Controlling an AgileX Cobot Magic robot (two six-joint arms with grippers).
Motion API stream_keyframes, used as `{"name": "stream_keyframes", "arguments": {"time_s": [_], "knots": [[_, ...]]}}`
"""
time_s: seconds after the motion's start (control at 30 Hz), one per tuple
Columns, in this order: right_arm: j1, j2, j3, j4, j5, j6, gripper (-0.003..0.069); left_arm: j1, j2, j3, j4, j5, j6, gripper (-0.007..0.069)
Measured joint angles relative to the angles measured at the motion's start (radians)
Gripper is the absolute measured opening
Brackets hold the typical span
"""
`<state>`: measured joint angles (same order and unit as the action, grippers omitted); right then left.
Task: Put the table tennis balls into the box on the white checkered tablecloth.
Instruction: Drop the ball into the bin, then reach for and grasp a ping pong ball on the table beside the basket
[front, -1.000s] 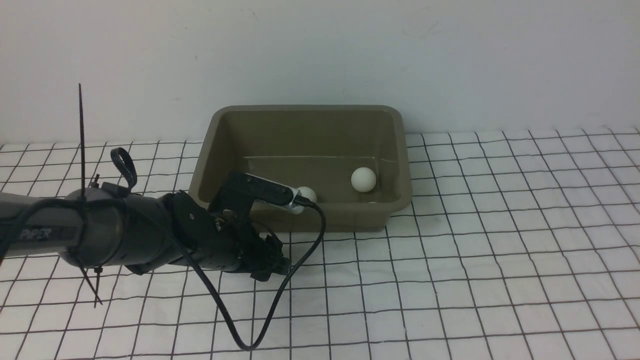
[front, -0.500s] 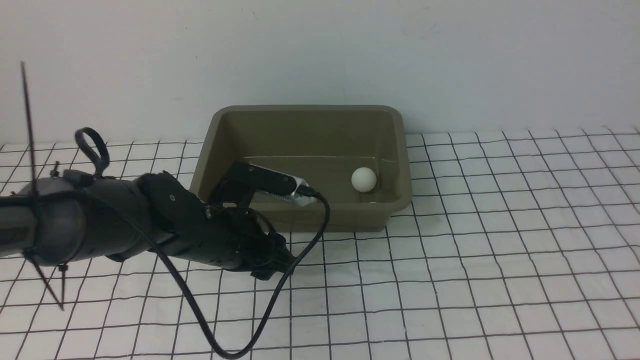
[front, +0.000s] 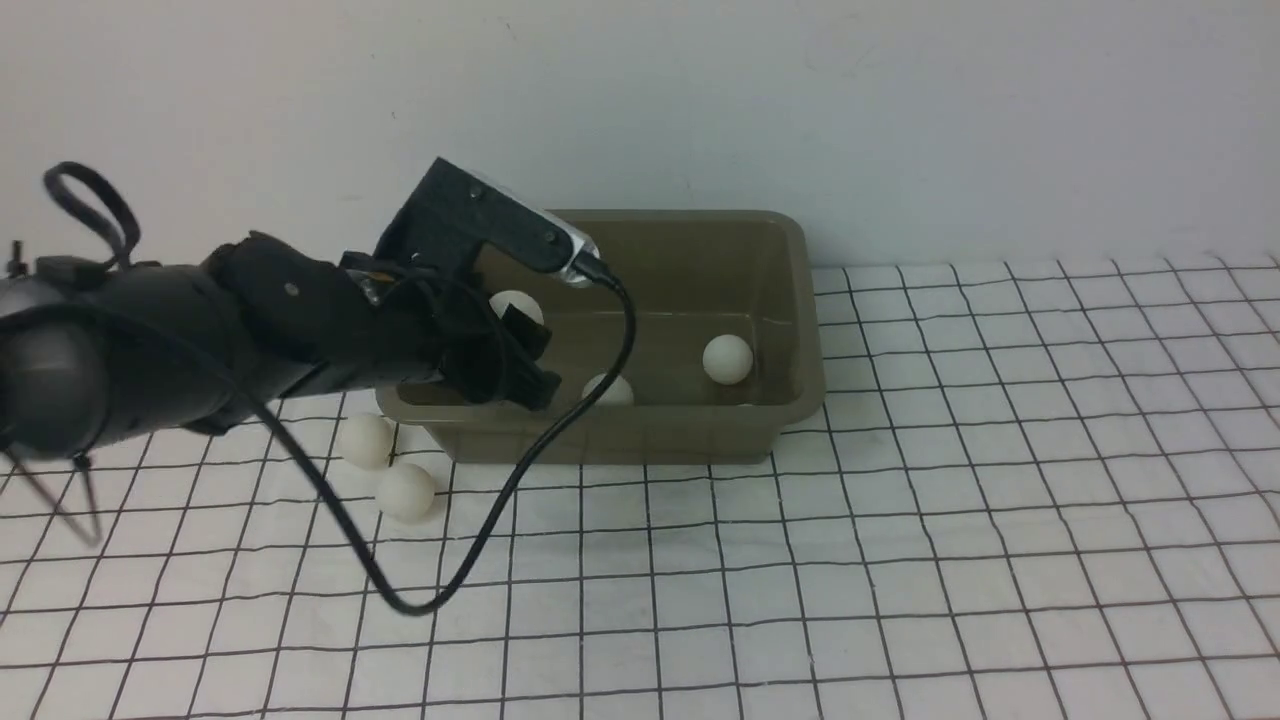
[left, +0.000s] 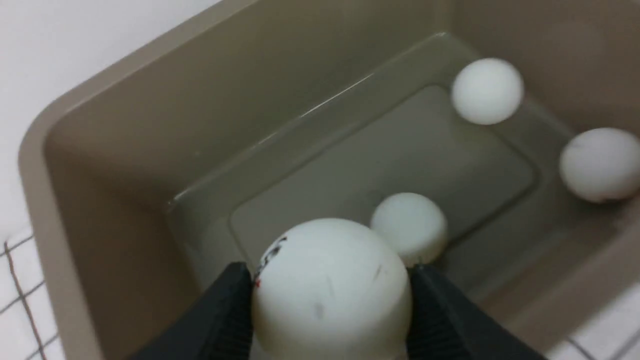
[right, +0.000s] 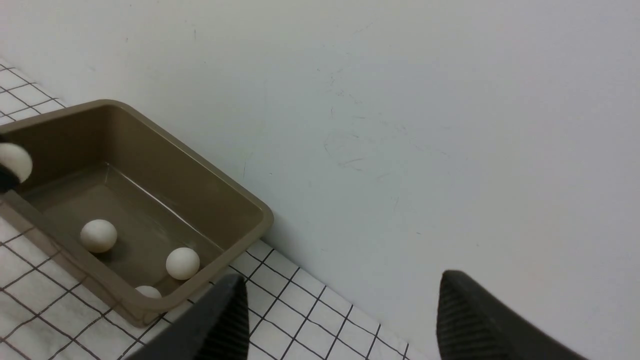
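Two table tennis balls lie loose on the white checkered tablecloth (front: 900, 600), lower left of centre in the front view: the nearer ball (front: 406, 490) just beside the farther ball (front: 367, 440), both close to the near left corner of the box (front: 620, 445). Cannot tell whether the pair touch. My black cable (front: 560, 440) loops down across the cloth in front of them. Behind that, the box stands mid-frame, long side toward me, back edge near the wall (front: 900, 120). My left arm reaches in from the left edge of the frame. My left gripper (left: 329, 272) is clamped on a held ball (front: 515, 305), one finger on each side, the ball raised above the left part of the box's inside. The left wrist view shows a small dark printed mark on that ball. Three more balls rest on the box floor in that view: a middle ball (left: 409, 227) below the held one, a far-side ball (left: 487, 90) and a right-end ball (left: 600, 162) toward the other end. My right gripper (right: 342, 280) stands wide with nothing between its fingers (right: 220, 320). It hangs off to the side, looking at the box in the left of the right wrist view, with bare wall behind.
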<state>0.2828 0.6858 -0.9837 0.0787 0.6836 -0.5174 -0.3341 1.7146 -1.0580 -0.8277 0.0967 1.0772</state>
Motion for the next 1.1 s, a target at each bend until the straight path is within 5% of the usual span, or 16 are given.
{"name": "stream_keyframes", "arguments": {"time_s": [0.3,0.47,0.67,0.87,1.1], "knots": [[0.0,0.0,0.0,0.0,0.0,0.0,0.0462,0.026,0.111,-0.151,-0.061,0.128,0.002,0.0518],[0.0,0.0,0.0,0.0,0.0,0.0,0.0462,0.078,0.016,-0.152,-0.043,0.373,-0.085,0.0495],[0.0,0.0,0.0,0.0,0.001,-0.001,0.0462,0.204,-0.121,-0.153,0.168,0.659,-0.301,0.0448],[0.0,0.0,0.0,0.0,0.001,-0.002,0.0462,0.295,-0.205,-0.153,0.42,0.805,-0.53,0.0447],[0.0,0.0,0.0,0.0,0.001,-0.001,0.0462,0.303,-0.284,-0.118,0.415,0.869,-0.548,0.0447]]}}
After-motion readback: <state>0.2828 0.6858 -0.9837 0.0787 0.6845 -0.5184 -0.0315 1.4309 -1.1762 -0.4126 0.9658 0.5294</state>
